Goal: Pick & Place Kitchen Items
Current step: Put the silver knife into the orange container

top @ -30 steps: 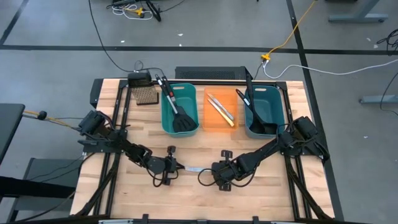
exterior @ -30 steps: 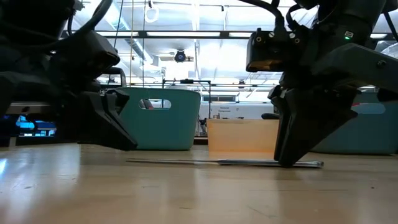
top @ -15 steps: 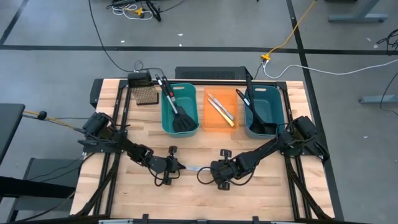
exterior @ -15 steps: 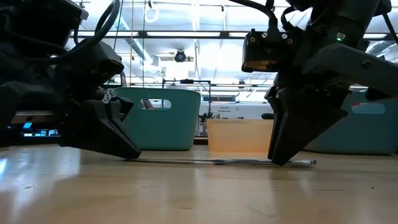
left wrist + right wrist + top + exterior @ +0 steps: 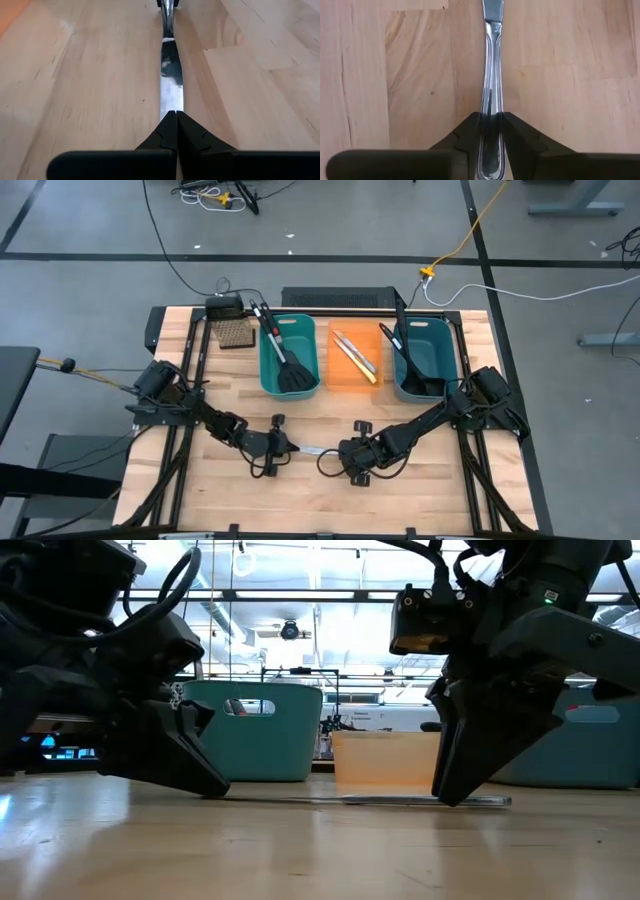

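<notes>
I see the slim silver table knife [image 5: 312, 450] lying flat on the wooden counter [image 5: 420, 490], my right end effector [image 5: 491, 131] pinching its handle, my left end effector [image 5: 176, 131] pressed together at its blade tip

Knife [image 5: 491, 75] polished glossy metal; table [image 5: 395, 75] smooth matt wood.

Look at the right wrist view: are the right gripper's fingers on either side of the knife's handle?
Yes: the right gripper has one dark finger on each side of the silver knife handle, which lies on the table.
</notes>
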Motion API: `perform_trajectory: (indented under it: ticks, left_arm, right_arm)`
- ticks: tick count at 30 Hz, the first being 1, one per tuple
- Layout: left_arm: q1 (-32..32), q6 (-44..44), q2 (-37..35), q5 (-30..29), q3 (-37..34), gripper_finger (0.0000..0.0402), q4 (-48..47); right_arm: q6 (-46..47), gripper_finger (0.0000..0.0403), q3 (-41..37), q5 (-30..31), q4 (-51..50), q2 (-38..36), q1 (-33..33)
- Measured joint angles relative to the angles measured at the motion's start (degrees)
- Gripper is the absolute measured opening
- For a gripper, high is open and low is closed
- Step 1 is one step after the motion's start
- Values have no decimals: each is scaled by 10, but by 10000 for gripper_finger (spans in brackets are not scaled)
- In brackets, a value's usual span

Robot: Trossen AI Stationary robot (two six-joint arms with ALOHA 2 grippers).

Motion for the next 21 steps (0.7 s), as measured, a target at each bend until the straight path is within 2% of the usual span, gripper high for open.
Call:
perform_trajectory:
  ticks: [13,21]
  left_arm:
    - [7,-50,28,-13,2,2,-5]
    - [7,-52,29,-12,1,2,-2]
  right_arm:
    - [3,157,1,-7,-3,-22,0]
    - [62,176,2,-67,-62,-50,0]
